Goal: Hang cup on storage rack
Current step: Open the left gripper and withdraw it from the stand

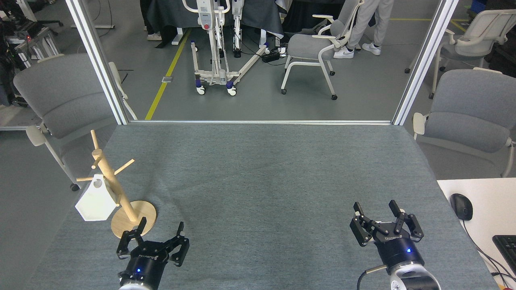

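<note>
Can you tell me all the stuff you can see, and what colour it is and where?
cup: 1, white, hanging on the rack's left peg
storage rack: 1, light wood, table's left edge
table: 1, grey cloth top, centre
chairs: several, grey, around the table
mouse: 1, black, white desk at right
keyboard: 1, black, far right edge
left gripper: 1, black, open, near the rack's base
right gripper: 1, black, open, lower right
</note>
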Motion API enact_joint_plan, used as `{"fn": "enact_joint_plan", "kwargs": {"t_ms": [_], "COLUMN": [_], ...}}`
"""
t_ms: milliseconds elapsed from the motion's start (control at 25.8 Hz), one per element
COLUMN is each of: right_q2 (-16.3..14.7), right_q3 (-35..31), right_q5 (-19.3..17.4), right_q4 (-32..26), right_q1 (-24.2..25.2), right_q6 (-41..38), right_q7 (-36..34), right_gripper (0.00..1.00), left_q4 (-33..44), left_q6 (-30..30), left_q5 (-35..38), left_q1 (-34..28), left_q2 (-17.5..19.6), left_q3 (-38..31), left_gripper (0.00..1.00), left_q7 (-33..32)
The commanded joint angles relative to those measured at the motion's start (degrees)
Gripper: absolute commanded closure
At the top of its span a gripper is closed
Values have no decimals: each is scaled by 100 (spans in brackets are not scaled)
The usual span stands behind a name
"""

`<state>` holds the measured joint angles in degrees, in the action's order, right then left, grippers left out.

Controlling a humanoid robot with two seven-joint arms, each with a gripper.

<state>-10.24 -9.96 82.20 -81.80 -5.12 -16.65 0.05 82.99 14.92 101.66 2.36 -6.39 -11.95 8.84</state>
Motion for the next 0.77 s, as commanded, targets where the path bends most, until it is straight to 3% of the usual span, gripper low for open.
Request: {"fn": "enact_joint_plan", "kwargs": {"t_ms": [0,155,310,735], "right_q2": [-30,49,-48,14], "right_q3": [3,-32,-24,-59], "right_q5": [-11,-2,-46,-46], "right_q4": [-12,15,15,67], "right_q1": [-86,-86,-226,-218], "right_q6": [48,57,48,92], "right_q7": [-5,12,21,12], "right_gripper": [0,0,0,0], "left_q4": [7,-142,-169,-142], "left_q6": [-648,-1158,-1474,-1527], "left_q5": [-85,-454,-533,-533], "left_q1": [389,854,977,925], "left_q2": [-108,-126,-117,-117], "left_q3": [756,1389,1828,1863], "left_gripper": [1,1,1,1], "left_q7": [-102,-752,-822,-814]}}
